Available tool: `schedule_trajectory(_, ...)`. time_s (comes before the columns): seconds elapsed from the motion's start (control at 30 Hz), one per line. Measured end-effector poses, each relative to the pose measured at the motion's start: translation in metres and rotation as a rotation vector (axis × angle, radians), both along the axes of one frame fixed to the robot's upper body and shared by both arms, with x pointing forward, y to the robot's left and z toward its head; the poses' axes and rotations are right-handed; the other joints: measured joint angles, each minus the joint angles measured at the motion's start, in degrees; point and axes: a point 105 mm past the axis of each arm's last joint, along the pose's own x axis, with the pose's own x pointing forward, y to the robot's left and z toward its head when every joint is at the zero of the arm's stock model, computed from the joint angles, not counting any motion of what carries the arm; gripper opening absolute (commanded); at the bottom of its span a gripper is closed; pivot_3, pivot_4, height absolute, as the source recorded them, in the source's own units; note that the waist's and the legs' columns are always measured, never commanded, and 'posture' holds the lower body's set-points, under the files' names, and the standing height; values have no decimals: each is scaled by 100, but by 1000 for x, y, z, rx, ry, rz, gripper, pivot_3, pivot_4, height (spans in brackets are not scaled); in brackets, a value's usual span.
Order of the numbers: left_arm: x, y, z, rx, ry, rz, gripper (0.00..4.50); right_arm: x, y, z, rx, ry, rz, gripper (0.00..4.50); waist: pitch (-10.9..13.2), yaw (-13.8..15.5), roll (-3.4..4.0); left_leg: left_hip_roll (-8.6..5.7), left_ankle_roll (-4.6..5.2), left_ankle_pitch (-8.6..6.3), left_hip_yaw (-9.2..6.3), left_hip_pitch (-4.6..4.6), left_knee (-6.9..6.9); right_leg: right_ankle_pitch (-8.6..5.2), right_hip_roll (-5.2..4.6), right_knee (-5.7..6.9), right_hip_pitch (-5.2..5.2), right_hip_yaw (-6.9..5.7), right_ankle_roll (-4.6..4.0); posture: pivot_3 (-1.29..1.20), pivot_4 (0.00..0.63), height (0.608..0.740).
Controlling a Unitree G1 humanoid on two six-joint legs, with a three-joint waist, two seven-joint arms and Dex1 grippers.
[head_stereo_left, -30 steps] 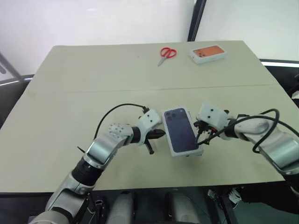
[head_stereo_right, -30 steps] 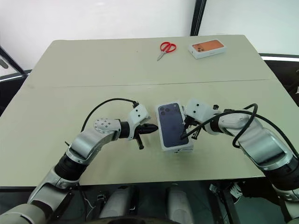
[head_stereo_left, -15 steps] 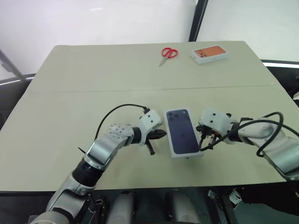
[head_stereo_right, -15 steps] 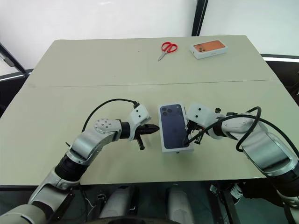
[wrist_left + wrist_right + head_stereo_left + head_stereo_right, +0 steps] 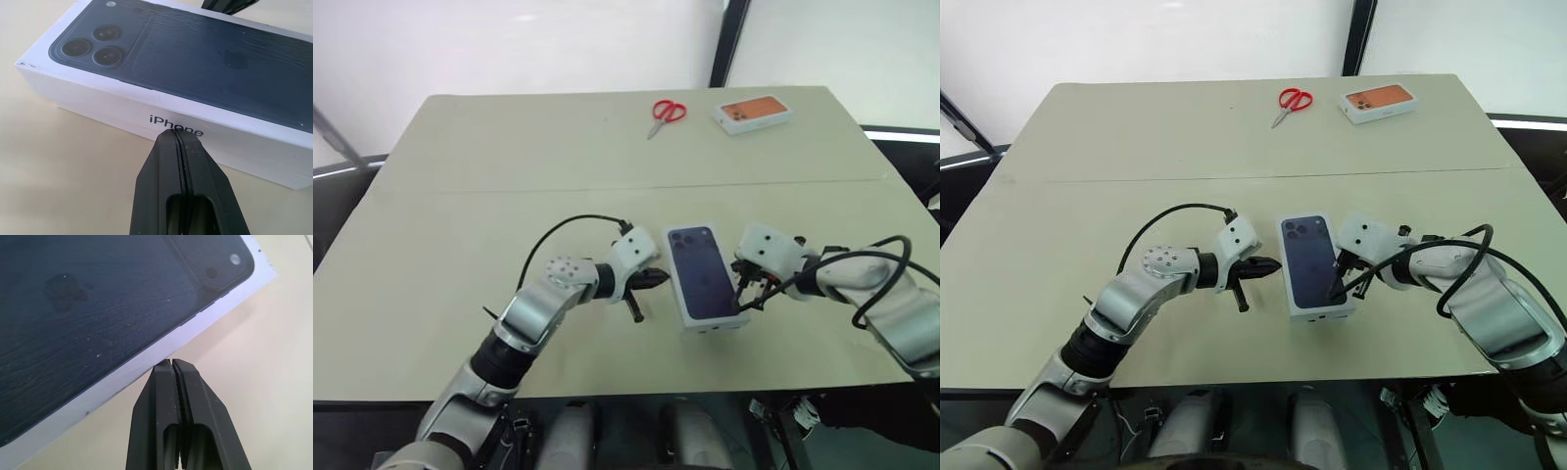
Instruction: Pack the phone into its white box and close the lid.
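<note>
Lid (image 5: 705,274): white cardboard, smooth sides, a dark blue phone printed on top with a square three-lens cluster in one corner; it sits closed over the box near the front middle of the table (image 5: 489,176).
Side lettering: "iPhone" in black on the long white side facing my left claw.
Print texture: up close the dark print shows fine streaks and a few pale specks.
My left claw (image 5: 177,134): two black ridged fingers pressed flat together, holding nothing, tips just at the lid's long side.
My right claw (image 5: 172,364): also pressed together and empty, tips at the lid's opposite long edge.
Table: flat matte beige top with a thin seam running across it.
Scissors (image 5: 663,115): red handles, lying at the far edge.
Orange box (image 5: 752,111): white carton with an orange phone picture, just beside the scissors.
Hidden: the phone and the tray lie under the lid; I cannot make them out.
Change: a second ago the box lay skewed; now it sits a little further right.
</note>
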Motion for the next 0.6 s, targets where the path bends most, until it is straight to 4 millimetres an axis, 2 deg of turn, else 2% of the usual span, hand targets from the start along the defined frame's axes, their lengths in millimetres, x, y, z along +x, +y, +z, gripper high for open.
schedule_trajectory(0.2, -2, 0, 0, 0, 3, -17, 0, -5, -2, -8, 3, 35, -2, 67, 0, -5, 0, 0, 0, 0, 0, 1, 0, 0, 1, 0, 0, 0, 0, 0, 150, 740)
schedule_trajectory(0.6, 2, 6, -4, 18, 5, 0, 0, -4, 3, -10, 24, 28, -5, 67, 0, -13, 0, 1, 0, 0, 0, 2, 0, 0, 2, 2, 0, 0, 0, 0, 150, 740)
